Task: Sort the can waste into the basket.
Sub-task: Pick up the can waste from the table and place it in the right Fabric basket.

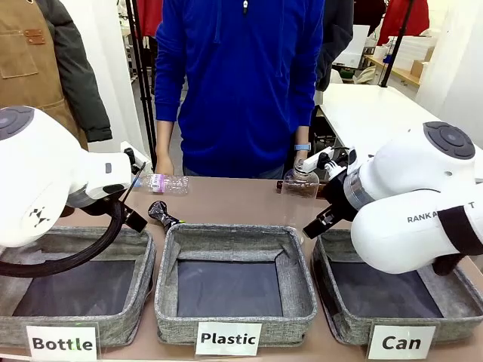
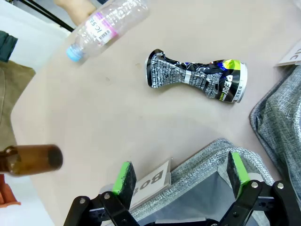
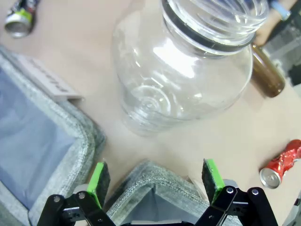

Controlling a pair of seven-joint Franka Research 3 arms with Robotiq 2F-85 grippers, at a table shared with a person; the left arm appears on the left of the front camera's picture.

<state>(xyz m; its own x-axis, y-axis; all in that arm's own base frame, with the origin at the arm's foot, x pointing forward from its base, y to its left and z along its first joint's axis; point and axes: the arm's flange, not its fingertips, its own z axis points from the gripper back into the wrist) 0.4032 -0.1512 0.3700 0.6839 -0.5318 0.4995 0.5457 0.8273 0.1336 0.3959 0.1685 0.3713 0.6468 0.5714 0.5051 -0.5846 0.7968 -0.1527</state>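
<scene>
The dark crushed can (image 2: 195, 75) lies on its side on the table, ahead of my open left gripper (image 2: 181, 174), which hovers over the "Bottle" bin's far corner. In the front view this can (image 1: 161, 213) rests just behind the gap between the left and middle bins. The red crushed can (image 3: 281, 165) lies at the lower right of the right wrist view. My right gripper (image 3: 155, 176) is open and empty above a grey fabric rim (image 3: 162, 170). The basket labelled "Can" (image 1: 349, 320) stands at the front right, partly under my right arm.
Grey bins labelled "Bottle" (image 1: 139, 290) and "Plastic" (image 1: 170, 302) stand left and middle. A clear plastic bottle (image 1: 162, 183) lies behind the dark can. Another clear bottle (image 3: 188, 70) stands close ahead of the right gripper, with a brown bottle (image 3: 268, 75) beyond. A person in blue (image 1: 241, 83) stands at the far edge.
</scene>
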